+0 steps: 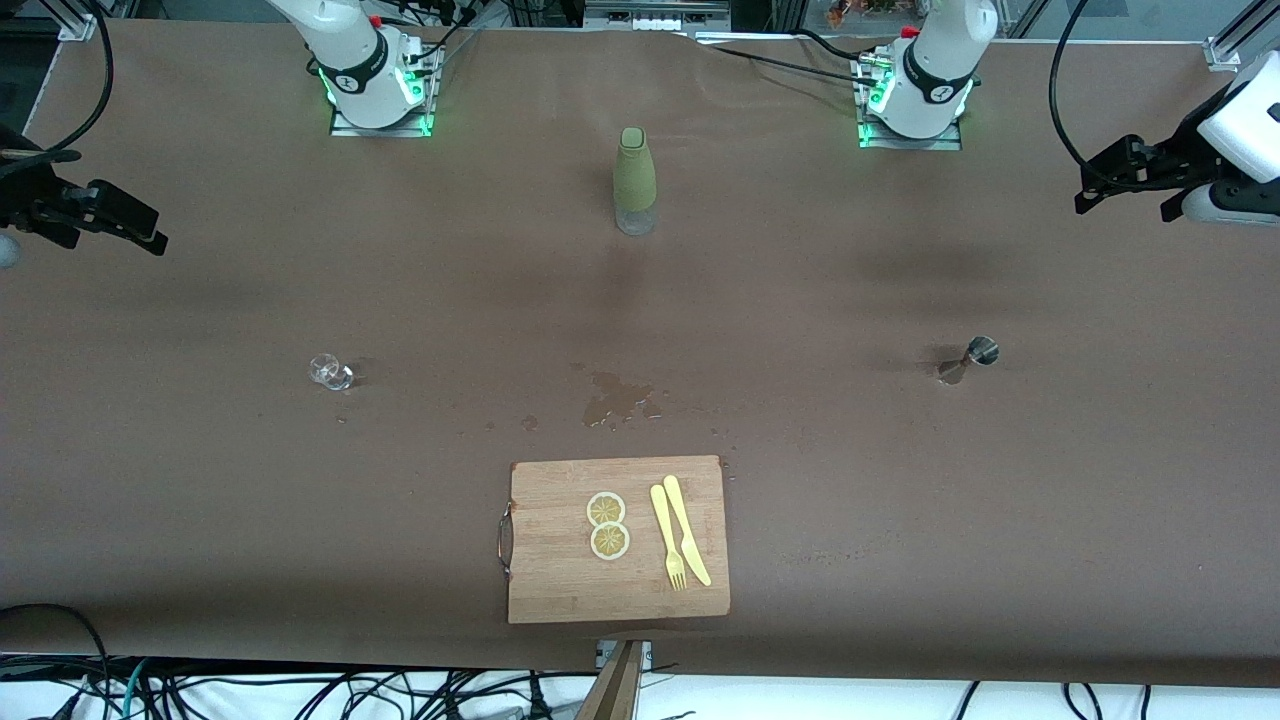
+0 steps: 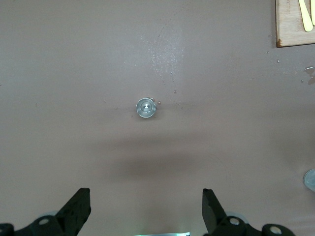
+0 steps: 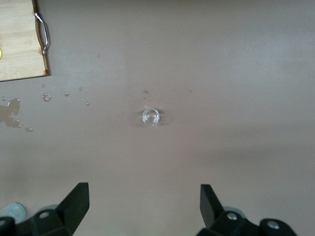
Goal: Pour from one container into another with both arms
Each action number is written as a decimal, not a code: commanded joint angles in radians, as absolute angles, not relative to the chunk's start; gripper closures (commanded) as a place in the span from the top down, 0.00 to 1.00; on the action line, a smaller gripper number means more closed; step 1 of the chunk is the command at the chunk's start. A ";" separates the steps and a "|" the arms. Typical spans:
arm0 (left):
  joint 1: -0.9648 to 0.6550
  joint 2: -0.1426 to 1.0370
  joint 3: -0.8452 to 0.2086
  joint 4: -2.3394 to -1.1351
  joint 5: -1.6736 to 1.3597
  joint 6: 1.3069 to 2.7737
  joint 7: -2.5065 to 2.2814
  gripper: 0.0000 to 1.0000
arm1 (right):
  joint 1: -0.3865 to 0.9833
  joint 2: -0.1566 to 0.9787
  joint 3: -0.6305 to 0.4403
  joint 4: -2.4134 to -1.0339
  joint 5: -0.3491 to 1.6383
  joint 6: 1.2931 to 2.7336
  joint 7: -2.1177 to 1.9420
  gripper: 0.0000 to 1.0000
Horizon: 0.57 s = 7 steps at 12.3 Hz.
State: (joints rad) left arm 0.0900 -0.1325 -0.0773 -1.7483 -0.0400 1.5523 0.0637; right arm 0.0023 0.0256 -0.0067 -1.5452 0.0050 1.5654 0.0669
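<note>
From up on the left wrist you look straight down on the brown desk [image 2: 74, 59]. The left claw [image 2: 146, 214] hangs over it with its two black fingers [image 2: 78, 209] spread wide and nothing between them. A small metal jigger [image 2: 146, 108] stands upright on the desk, alone. A corner of a wooden cutting board [image 2: 290, 29] shows at the edge, with yellow cutlery [image 2: 306, 14] on it. A few droplets [image 2: 310, 71] lie near the board.

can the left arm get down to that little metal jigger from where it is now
Probably yes. The left gripper hangs open above the table at its own end, and the metal jigger stands alone on bare table under it, with the cutting board and the bottle well off to the side.
</note>
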 commanded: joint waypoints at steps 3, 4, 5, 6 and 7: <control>0.095 -0.146 -0.081 -1.743 -0.035 1.548 0.083 1.00 | -0.002 0.003 -0.005 -1.562 0.020 1.557 0.055 1.00; 0.097 -0.146 -0.081 -1.743 -0.034 1.548 0.083 1.00 | -0.002 0.003 -0.005 -1.562 0.020 1.557 0.055 1.00; 0.097 -0.146 -0.081 -1.743 -0.035 1.548 0.083 1.00 | -0.002 0.003 -0.005 -1.562 0.020 1.557 0.055 1.00; 0.097 -0.146 -0.084 -1.743 -0.034 1.548 0.081 1.00 | -0.002 0.003 -0.005 -1.562 0.020 1.557 0.055 1.00; 0.097 -0.146 -0.084 -1.743 -0.034 1.546 0.081 1.00 | -0.002 0.003 -0.005 -1.562 0.020 1.557 0.055 1.00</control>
State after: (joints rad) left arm 0.0900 -0.1368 -0.0778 -1.7479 -0.0400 1.5523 0.0637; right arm 0.0023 0.0256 -0.0067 -1.5452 0.0050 1.5636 0.0669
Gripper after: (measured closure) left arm 0.000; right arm 0.000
